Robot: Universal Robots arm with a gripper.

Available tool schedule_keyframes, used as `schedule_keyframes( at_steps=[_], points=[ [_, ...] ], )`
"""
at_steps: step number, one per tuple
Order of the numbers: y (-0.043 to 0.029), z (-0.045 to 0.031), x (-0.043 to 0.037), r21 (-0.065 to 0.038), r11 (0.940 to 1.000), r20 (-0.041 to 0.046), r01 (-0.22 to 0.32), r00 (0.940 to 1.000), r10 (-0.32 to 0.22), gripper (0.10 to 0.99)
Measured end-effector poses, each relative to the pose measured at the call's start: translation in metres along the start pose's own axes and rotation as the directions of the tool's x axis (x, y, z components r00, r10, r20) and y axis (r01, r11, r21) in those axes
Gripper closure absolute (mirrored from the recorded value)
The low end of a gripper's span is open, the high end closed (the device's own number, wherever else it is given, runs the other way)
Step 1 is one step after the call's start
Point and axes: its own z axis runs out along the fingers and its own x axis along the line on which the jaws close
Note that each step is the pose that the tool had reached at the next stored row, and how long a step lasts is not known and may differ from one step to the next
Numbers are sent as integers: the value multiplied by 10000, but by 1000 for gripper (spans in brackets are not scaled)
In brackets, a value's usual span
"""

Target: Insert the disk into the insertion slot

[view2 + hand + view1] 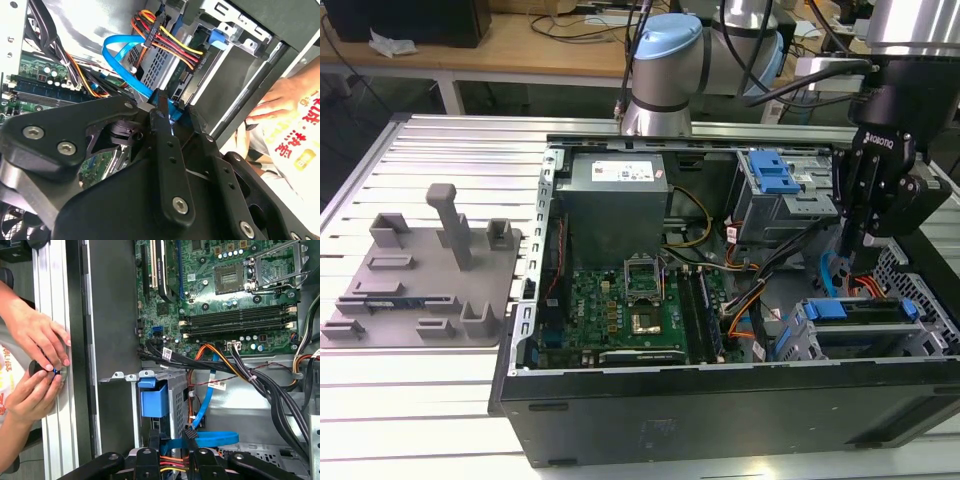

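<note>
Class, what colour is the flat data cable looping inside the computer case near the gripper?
Bright blue; the flat cable shows best in the second wrist view.

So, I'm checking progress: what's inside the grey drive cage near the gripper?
The insertion slot holds the disk, blue carrier showing on top in the exterior view. Coloured wires reach its end in the second wrist view; the gripper covers part there, so seating can't be judged.
</note>
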Motion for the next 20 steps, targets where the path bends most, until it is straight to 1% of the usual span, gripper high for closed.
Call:
schedule_keyframes(
  at_steps=[1, 2, 3, 4, 9, 10, 11, 14, 16, 17, 18, 19, 20],
  points=[
    [0, 1, -1, -1, 10000, 2, -2, 10000, 2, 765],
    [0, 0, -1, -1, 10000, 1, -2, 10000, 2, 851],
    [0, 0, -2, -1, 10000, 1, -2, 10000, 2, 851],
    [0, -1, -3, -1, 10000, 1, -2, 10000, 2, 925],
    [0, -2, -8, -1, 10000, 1, -2, 10000, 2, 925],
    [0, 0, -4, -3, 10000, 14, -2, 10000, 2, 925],
    [-4, 5, 9, -7, 10000, 56, 1, 10000, -1, 925],
    [-26, 28, 56, -39, 10000, 383, 10, 9993, -8, 925],
    [-49, 46, 92, -76, 10000, 764, 23, 9971, -17, 925],
    [-56, 53, 108, -92, 10000, 887, 30, 9961, -21, 925],
    [-60, 58, 119, -102, 9999, 960, 33, 9954, -23, 925],
    [-62, 64, 135, -112, 9999, 1050, 35, 9945, -23, 925],
    [-62, 68, 145, -121, 9999, 1109, 31, 9938, -17, 925]
  ],
)
